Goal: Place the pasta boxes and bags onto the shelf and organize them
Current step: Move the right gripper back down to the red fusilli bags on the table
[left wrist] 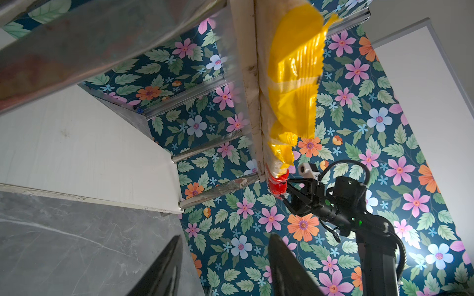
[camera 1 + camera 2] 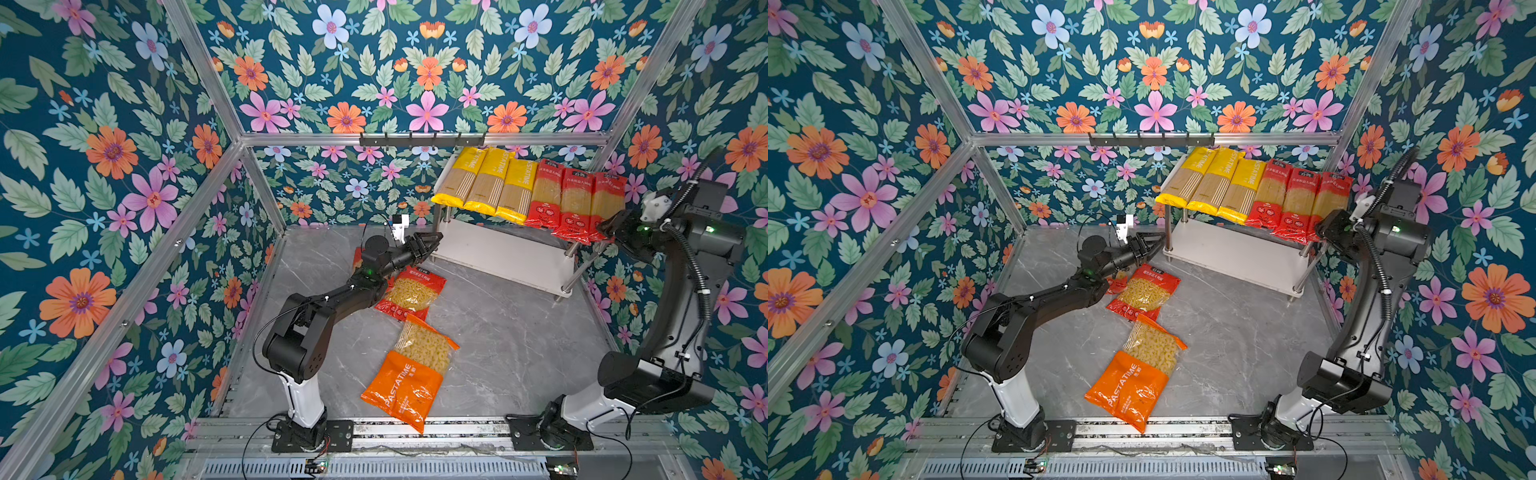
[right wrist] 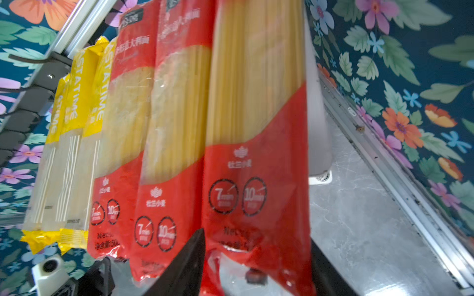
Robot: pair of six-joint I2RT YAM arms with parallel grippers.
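In both top views the shelf (image 2: 498,257) stands at the back right of the tabletop (image 2: 519,332), under a hook rail (image 2: 422,140); its top board is hidden under packs and its lower board is bare. 3 yellow packs (image 2: 482,183) and 3 long red packs (image 2: 575,199) lie side by side on top, their near ends overhanging the front edge. 1 red macaroni (image 2: 413,293) lies flat on the tabletop, one corner under the left arm; a 2nd red pack (image 2: 1116,284) shows only as a sliver beside that arm. 1 orange pack (image 2: 415,374) lies nearer the front, its far end lapping the red macaroni. The left gripper (image 2: 434,243) hovers by the shelf's left front post. The right gripper (image 2: 602,228) sits at the overhanging end of the rightmost long red pack, its tips dark and hard to read.

Left wrist view: the 2 fingers (image 1: 164,269) are cut off by the frame and stand apart with nothing between them, so the left gripper is open. Past the top board's edge only yellow pack ends (image 1: 295,77) and 1 red end (image 1: 278,185) show. The right gripper (image 1: 286,194) has its jaws spread about that red end.

Right wrist view: the picture is blurred and the far ends of the nearer red packs are cut off; 3 long red packs (image 3: 256,128) and 3 yellow packs (image 3: 77,102) can be counted. The 2 fingers (image 3: 184,266) stand wide on either side of the nearest red pack's crumpled end, spread rather than pinching; I cannot tell whether they touch it.
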